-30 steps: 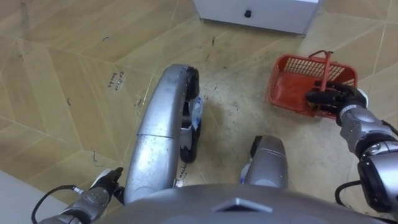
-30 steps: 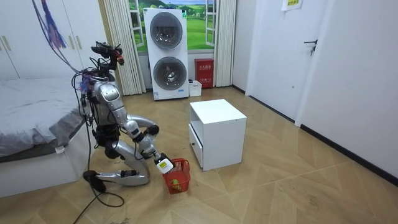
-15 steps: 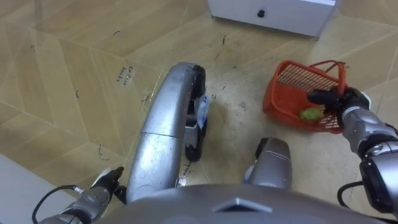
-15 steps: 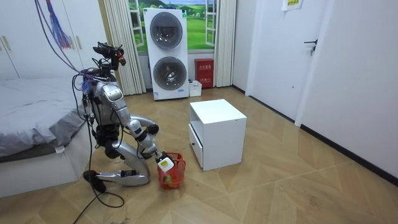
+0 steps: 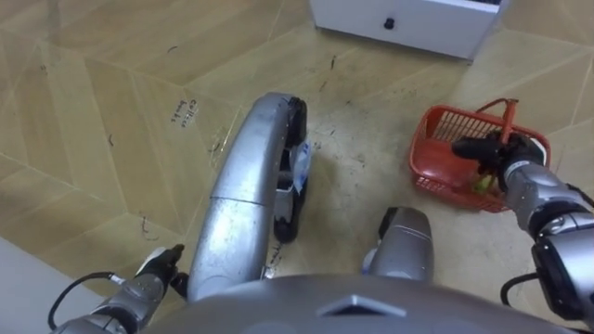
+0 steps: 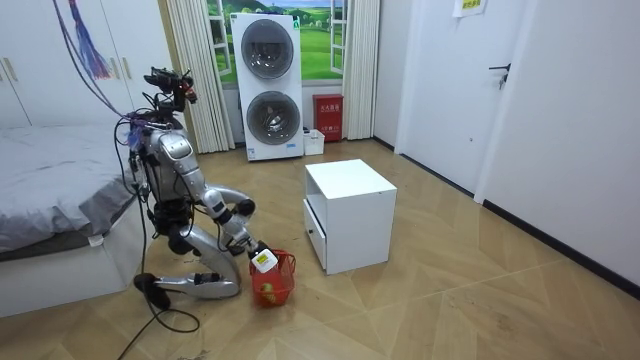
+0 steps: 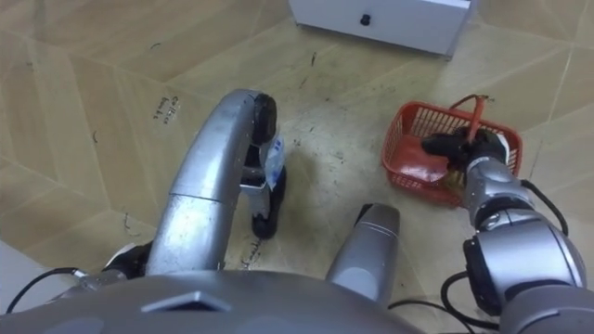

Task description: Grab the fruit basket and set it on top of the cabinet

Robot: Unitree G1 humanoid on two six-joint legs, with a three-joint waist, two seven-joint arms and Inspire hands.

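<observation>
Fruit basket (image 5: 438, 156) handle in right hand (image 5: 501, 156), floor scribble (image 5: 187, 111) unreadable

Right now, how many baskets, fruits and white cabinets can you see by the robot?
red basket: 1
green fruit showing inside it: 1
white cabinet: 1
Total: 3

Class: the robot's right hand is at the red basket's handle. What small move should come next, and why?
Probably raise the right hand straight up a little. Its fingers are curled round the handle of the fruit basket, which is low by the floor with a green fruit inside; a level lift should keep that in.
</observation>
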